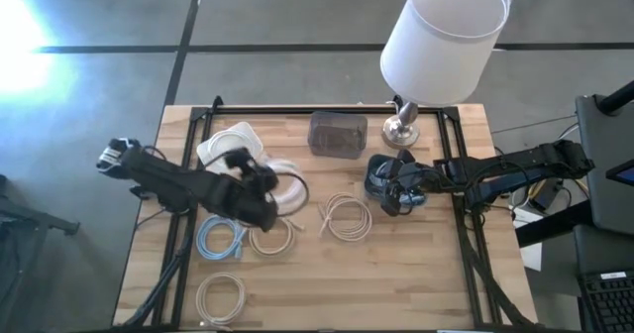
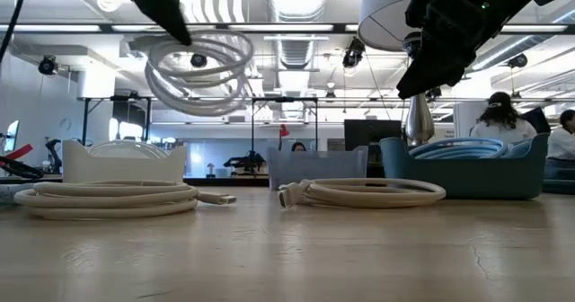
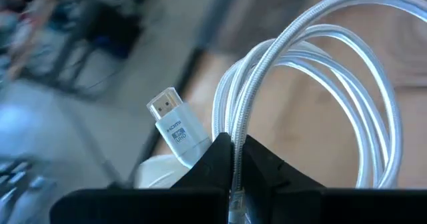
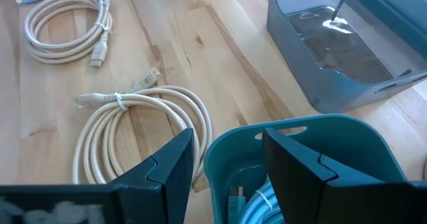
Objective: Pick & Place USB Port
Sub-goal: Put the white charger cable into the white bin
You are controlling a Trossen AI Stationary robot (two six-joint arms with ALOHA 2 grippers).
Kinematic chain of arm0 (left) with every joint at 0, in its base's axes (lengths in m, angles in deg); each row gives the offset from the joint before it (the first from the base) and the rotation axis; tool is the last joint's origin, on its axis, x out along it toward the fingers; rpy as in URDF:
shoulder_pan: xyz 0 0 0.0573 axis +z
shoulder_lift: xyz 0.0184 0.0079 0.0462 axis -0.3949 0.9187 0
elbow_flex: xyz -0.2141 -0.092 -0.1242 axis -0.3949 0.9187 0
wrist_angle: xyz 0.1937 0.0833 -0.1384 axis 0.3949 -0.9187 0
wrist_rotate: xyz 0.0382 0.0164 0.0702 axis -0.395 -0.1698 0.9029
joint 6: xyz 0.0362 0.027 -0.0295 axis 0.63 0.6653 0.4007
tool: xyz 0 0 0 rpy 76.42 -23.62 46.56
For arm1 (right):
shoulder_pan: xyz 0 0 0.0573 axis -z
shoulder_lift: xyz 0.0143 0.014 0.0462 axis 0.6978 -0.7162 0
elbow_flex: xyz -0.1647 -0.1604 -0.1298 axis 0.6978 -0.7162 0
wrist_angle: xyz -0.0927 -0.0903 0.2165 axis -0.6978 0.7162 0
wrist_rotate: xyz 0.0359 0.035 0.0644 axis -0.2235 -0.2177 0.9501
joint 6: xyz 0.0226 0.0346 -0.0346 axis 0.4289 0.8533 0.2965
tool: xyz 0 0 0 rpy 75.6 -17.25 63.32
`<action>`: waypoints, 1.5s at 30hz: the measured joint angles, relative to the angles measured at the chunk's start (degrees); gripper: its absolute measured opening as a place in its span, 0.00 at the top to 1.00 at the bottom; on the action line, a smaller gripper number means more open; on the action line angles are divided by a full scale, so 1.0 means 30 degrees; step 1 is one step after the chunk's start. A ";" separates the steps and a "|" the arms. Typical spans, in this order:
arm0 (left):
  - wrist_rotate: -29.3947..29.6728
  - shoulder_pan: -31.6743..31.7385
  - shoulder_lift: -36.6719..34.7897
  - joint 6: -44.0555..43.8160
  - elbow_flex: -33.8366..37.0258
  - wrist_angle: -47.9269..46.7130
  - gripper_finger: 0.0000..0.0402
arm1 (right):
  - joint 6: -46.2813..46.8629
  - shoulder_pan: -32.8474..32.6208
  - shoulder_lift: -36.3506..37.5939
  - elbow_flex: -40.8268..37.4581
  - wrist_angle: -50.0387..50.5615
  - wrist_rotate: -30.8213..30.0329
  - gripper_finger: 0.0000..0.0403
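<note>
The left arm reaches from the table's left edge toward the middle, its wrist raised well above the wood. The left gripper (image 1: 265,189) has its two dark fingers (image 3: 220,159) pressed together, pinching a coiled white braided cable (image 3: 320,71) that hangs from them clear of the tabletop. The right arm stretches in from the right edge, wrist tilted downward. The right gripper (image 4: 227,161) hovers with its fingers spread apart, gripping nothing.
</note>
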 joint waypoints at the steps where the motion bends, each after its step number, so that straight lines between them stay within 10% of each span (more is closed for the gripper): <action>1: 0.0403 0.0152 -0.0298 -0.0667 0.0012 -0.1004 0.95 | 0.0000 0.0007 0.0000 0.0000 0.0000 -0.0004 0.58; 18: 0.2865 0.5268 -0.3485 -0.4356 0.4909 -0.5709 0.93 | 0.0000 0.0000 0.0000 0.0000 -0.0019 -0.0007 0.58; 27: 0.3297 0.7013 -0.3445 -0.3951 0.9060 -0.1762 0.93 | 0.0000 0.0004 0.0000 0.0000 -0.0015 -0.0011 0.58; 45: 0.1934 1.0146 -0.3187 -0.2456 0.9658 0.0760 0.90 | 0.0003 0.0007 0.0000 0.0000 -0.0026 -0.0036 0.58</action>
